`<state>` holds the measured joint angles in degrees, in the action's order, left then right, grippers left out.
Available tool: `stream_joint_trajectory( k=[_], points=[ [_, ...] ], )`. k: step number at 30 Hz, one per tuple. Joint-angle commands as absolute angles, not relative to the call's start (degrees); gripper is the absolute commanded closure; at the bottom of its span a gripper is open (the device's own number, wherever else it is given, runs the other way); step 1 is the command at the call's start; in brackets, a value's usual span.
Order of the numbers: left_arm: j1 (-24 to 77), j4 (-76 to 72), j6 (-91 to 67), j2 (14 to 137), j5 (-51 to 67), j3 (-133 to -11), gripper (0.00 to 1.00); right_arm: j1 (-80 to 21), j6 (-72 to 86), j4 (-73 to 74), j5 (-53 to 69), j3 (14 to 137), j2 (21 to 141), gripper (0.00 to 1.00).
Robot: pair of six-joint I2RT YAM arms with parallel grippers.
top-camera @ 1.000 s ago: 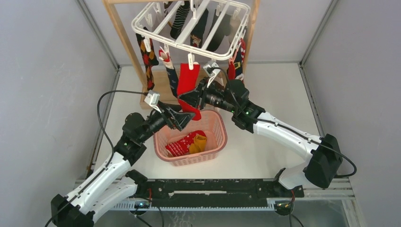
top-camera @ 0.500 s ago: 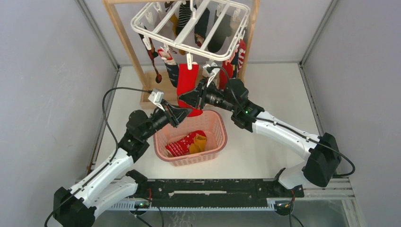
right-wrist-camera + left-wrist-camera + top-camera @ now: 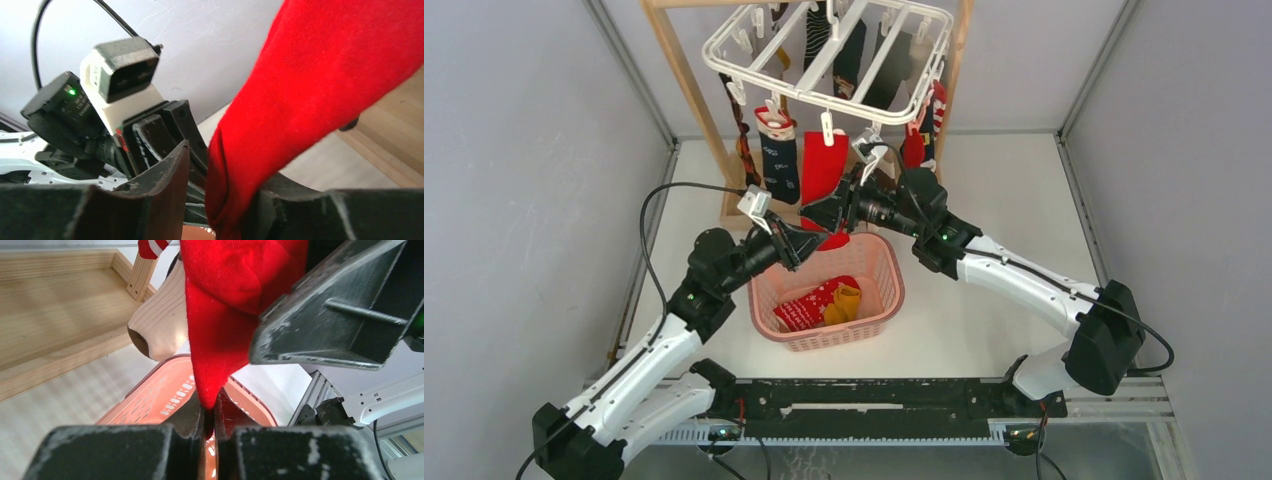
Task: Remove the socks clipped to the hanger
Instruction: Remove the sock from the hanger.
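Observation:
The white hanger (image 3: 804, 93) hangs from a wooden stand, with several socks clipped to it. A plain red sock (image 3: 822, 165) dangles from a front clip, beside a navy patterned sock (image 3: 781, 165). My left gripper (image 3: 807, 240) is shut on the red sock's toe; the left wrist view shows the red sock (image 3: 225, 315) pinched between the left gripper's (image 3: 209, 412) closed jaws. My right gripper (image 3: 826, 213) is just above it with its jaws apart. In the right wrist view the red sock (image 3: 300, 100) rests against one finger of the right gripper (image 3: 225, 200), with a gap on the other side.
A pink basket (image 3: 896, 285) stands directly under both grippers and holds red and yellow socks (image 3: 824, 300). The wooden stand's post (image 3: 686, 85) and base (image 3: 50, 300) lie behind and to the left. More socks (image 3: 929, 125) hang at the hanger's right corner.
My left gripper closed on the red sock's toe. My right gripper's jaws have just spread off the sock. The hanger swung and the navy sock turned to face the camera.

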<state>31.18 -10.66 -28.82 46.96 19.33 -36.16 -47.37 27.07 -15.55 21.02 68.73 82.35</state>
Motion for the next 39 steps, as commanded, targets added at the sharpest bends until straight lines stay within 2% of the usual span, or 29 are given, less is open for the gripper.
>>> stream_joint_trajectory(
  k=[1, 9, 16, 22, 29, 39],
  points=[
    [31.4, -4.8, -26.8, 45.2, 20.1, -41.9, 0.91, -46.6, 25.6, -15.9, 19.4, 67.9, 80.0, 0.52],
    [28.2, -0.7, -28.3, 47.4, 22.6, -45.7, 0.90, -45.3, 24.7, -16.6, 16.4, 64.5, 76.9, 0.40],
    [23.4, -0.8, -29.9, 48.6, 26.2, -46.8, 0.91, -45.4, 21.3, -18.0, 12.2, 61.6, 72.5, 0.34],
    [20.7, -1.0, -31.2, 49.5, 27.8, -48.0, 0.90, -45.5, 18.1, -21.0, 10.4, 60.1, 69.1, 0.34],
    [19.8, -1.9, -32.7, 51.0, 29.0, -49.1, 0.89, -47.2, 15.7, -26.0, 4.4, 60.2, 68.0, 0.41],
    [15.2, -1.3, -35.7, 52.6, 30.4, -51.9, 0.88, -47.4, 11.8, -29.6, 0.0, 63.3, 70.3, 0.45]
  ],
)
